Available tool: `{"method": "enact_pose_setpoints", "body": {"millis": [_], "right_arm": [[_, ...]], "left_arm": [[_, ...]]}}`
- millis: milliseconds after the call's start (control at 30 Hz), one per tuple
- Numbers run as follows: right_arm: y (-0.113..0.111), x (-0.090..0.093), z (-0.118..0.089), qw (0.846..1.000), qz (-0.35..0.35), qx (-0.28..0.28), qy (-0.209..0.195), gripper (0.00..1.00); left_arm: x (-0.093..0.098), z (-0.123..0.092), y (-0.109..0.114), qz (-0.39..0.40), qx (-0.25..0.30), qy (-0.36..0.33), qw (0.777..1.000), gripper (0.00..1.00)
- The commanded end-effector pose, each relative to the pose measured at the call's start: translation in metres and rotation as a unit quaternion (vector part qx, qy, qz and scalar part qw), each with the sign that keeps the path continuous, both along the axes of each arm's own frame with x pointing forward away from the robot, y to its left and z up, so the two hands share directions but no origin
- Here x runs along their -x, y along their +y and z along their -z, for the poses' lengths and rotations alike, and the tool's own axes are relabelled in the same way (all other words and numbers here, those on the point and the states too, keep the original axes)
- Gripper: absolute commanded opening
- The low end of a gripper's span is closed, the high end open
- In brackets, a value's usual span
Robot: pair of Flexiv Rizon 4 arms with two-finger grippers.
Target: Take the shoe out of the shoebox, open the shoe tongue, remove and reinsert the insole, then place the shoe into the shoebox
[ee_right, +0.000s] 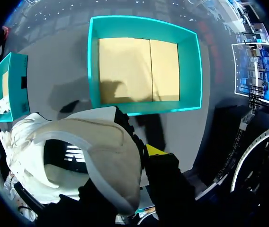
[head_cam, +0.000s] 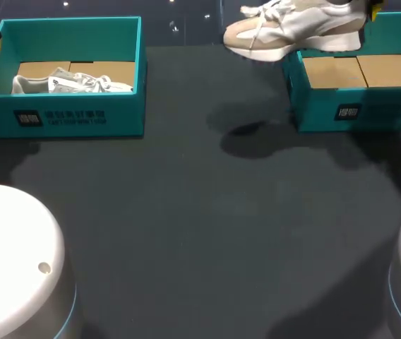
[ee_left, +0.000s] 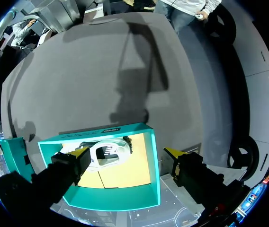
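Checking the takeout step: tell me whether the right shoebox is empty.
Empty: the right shoebox shows only bare cardboard floor; the beige shoe hangs lifted outside it.

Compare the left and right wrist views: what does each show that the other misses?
Only the left wrist view shows the left gripper, open, facing the left shoebox. Only the right wrist view shows the right gripper holding the beige shoe and the bare floor of the right shoebox. Both show the white shoe lying in the left shoebox.
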State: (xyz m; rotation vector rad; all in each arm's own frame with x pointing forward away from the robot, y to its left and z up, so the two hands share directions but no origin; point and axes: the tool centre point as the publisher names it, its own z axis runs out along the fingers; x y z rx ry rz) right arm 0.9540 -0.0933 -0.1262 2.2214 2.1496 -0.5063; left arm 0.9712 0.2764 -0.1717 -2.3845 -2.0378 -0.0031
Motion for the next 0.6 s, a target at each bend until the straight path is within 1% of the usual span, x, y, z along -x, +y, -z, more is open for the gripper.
{"method": "enact_pose_setpoints", "body": {"millis": [33, 533, 600], "right_arm": [[0.018, 0.074, -0.011, 0.973, -0.059, 0.028, -0.223, 0.00], [0.018, 0.074, -0.011, 0.973, -0.059, 0.028, -0.223, 0.00], [0.027, 0.086, -0.013, 0.971, -0.060, 0.081, -0.217, 0.00]], "left_arm": [[0.001, 0.000, 0.000, 0.000, -0.001, -0.001, 1.000, 1.00], [0.001, 0.000, 0.000, 0.000, -0.001, -0.001, 1.000, 1.00], [0.001, 0.000, 0.000, 0.000, -0.001, -0.001, 1.000, 1.00]]}}
